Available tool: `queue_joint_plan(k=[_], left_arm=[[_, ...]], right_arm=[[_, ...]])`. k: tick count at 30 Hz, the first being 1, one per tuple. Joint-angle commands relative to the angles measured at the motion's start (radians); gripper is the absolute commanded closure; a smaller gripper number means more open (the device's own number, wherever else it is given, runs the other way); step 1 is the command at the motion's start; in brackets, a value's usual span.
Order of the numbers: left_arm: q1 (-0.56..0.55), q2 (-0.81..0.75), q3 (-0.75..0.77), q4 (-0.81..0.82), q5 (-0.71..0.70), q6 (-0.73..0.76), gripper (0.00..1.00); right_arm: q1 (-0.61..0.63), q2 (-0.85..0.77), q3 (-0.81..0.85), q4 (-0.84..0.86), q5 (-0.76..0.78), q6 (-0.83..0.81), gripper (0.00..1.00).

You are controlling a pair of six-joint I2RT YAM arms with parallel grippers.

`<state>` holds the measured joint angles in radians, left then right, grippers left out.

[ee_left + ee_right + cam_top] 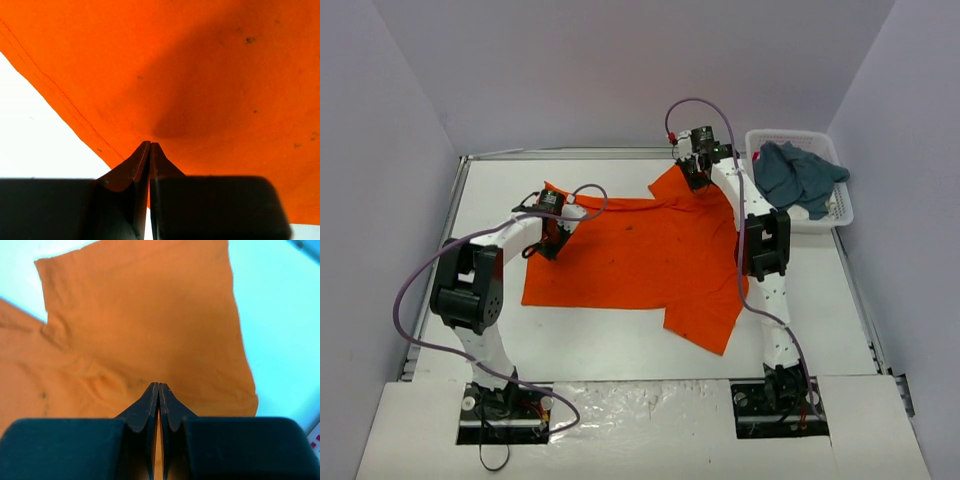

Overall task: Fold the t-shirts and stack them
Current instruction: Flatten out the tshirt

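Where the task cloth lies: the orange t-shirt (640, 260) is spread flat across the middle of the table (500, 190), hem to the left and sleeves to the right. The teal t-shirt (800, 175) is heaped in the basket (842, 212) at the far right, not yet handled.
Left gripper (150, 145): jaws pressed together on the orange cloth just inside the stitched hem about midway along the left edge; the fabric lies flat at the tips.
Right gripper (158, 385): jaws pressed together at the far sleeve, where creases run in to the tips; it appears to pinch the cloth there.
Reason for the holds: one grip sits at the left hem and the other at the far sleeve, well apart. Judged as preparation for a lengthwise fold toward the near side.
Stage: early; no fold made, nothing stacked.
Risk: the thin pinch at the sleeve could slip when lifted.
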<state>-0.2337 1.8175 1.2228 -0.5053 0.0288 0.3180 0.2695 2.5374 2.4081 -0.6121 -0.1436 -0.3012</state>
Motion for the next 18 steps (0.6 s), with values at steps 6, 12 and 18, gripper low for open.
queue_joint_plan(k=[6,12,18], left_arm=[[0.000,-0.044,-0.002,-0.009,-0.017,-0.034,0.97],[0.000,-0.040,0.000,-0.024,0.002,-0.031,0.98],[-0.001,-0.029,0.001,-0.033,0.010,-0.033,0.98]], right_arm=[[0.013,-0.020,0.029,0.275,0.052,0.060,1.00],[0.013,0.142,0.144,0.290,0.047,0.093,1.00],[0.025,0.224,0.197,0.307,0.039,0.105,1.00]])
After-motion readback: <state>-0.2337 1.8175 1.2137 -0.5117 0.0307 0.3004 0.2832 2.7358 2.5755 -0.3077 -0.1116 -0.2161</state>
